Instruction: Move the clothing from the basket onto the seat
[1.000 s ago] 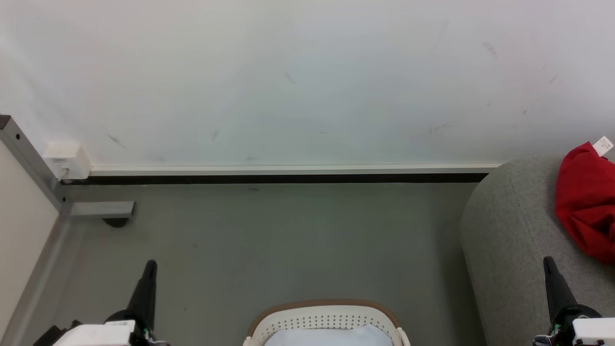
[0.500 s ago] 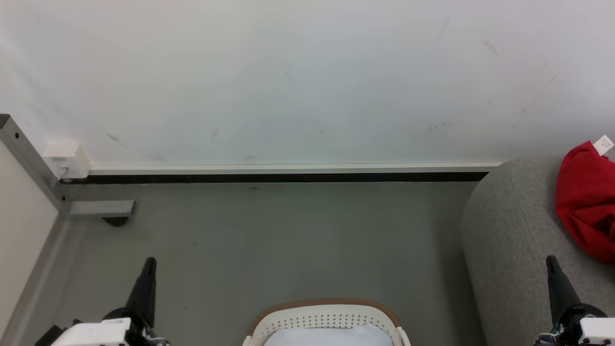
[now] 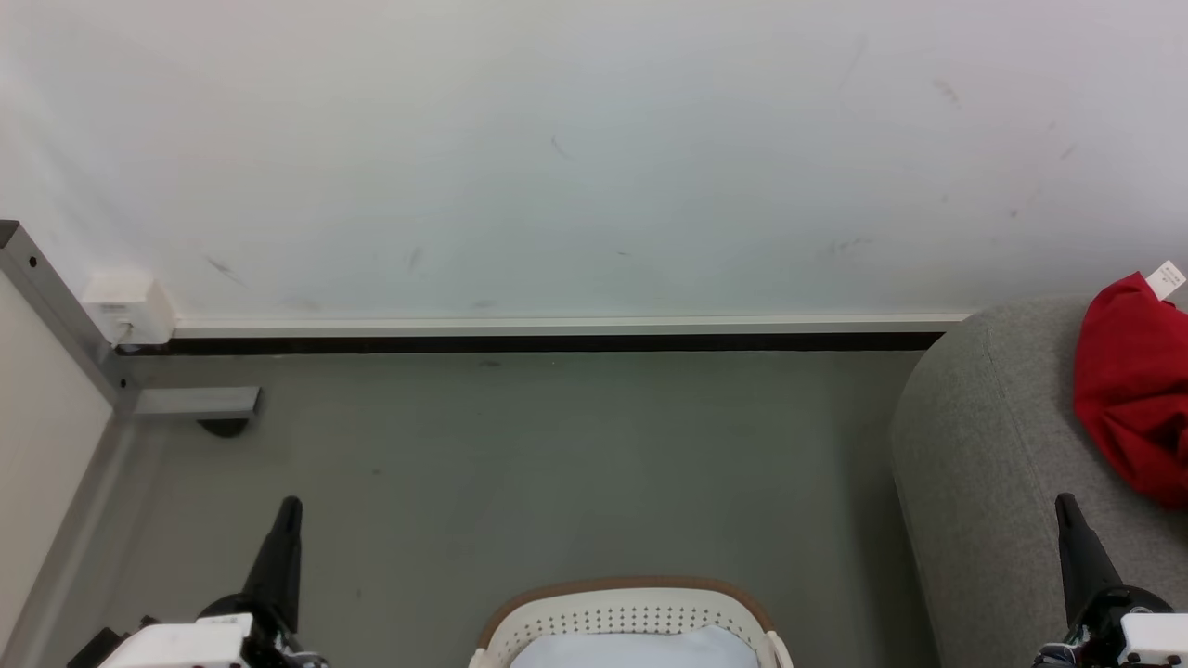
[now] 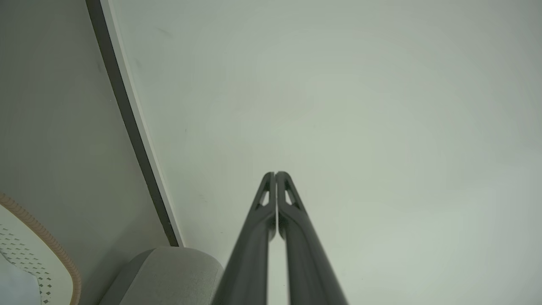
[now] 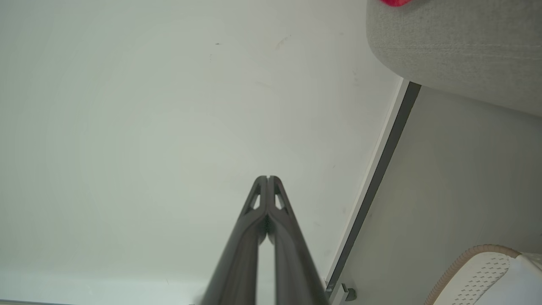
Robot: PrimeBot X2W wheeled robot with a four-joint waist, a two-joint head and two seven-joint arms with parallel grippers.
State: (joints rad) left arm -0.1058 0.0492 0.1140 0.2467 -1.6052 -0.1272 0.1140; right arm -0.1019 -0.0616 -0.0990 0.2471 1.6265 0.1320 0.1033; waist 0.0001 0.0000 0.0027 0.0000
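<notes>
Both arms are held low at the robot's sides, fingers pointing forward toward the white wall (image 3: pixel 594 158). The left gripper (image 3: pixel 289 510) hangs over the grey floor (image 3: pixel 557 464), left of the basket. Its two dark fingers are pressed together along their length with nothing between them, as the left wrist view shows. The right gripper (image 3: pixel 1066 507) is poised over the front part of the seat (image 3: pixel 984 445). It too is closed tip to tip and empty.

The red clothing (image 3: pixel 1128 390) lies bunched on the grey seat at the right edge of the head view, a small white tag (image 3: pixel 1165 278) sticking up from its top. It is ahead of the right gripper and apart from it.

The white basket (image 3: pixel 631 608), with its brown rim, sits on the floor between the two grippers, beside the seat. A pale cloth (image 3: pixel 636 649) shows inside it.
</notes>
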